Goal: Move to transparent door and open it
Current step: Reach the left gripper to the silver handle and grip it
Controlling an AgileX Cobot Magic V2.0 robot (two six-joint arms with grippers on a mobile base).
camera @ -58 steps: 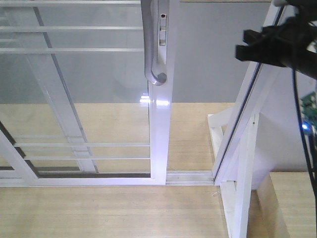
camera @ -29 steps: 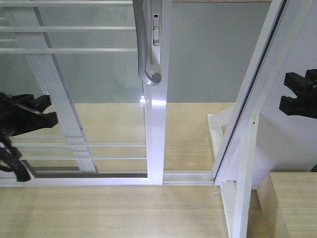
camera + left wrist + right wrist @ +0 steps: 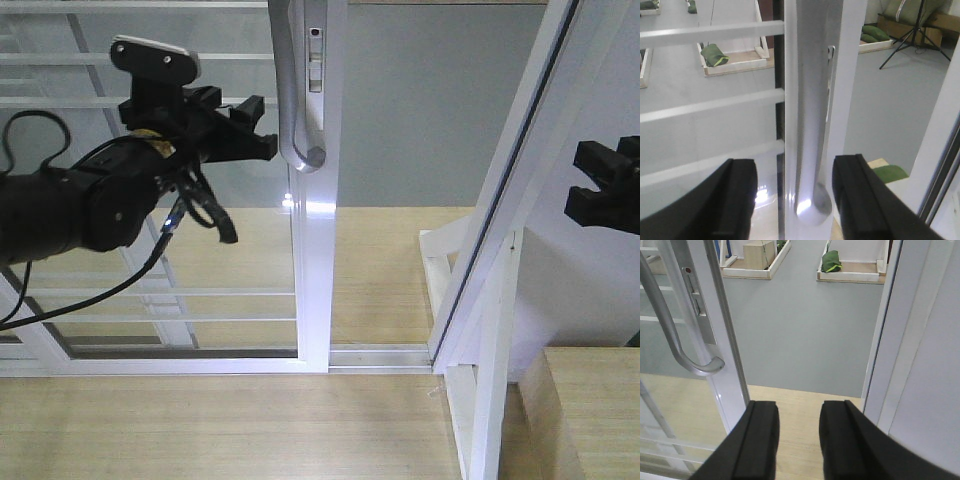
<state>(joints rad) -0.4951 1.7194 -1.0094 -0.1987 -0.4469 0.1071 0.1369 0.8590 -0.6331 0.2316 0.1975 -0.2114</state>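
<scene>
Door: the transparent door (image 3: 316, 260) stands centre, its stile carrying the grey handle (image 3: 284, 90). A gap shows between the stile and the slanted frame (image 3: 500, 200) on the right.
Left claw (image 3: 258, 128): fingers apart, level with the handle's lower hook, one on each side in the wrist view. Whether they touch it is hard to judge.
Right claw (image 3: 586, 183): fingers apart, holding nothing, beside the slanted frame.
Slip risk: closing this low on the curved hook could let the handle slide out once pulling starts.
Glass risk: a finger drifting left may knock the pane.
Jam risk: pulling off the track's line could bind the door.
</scene>
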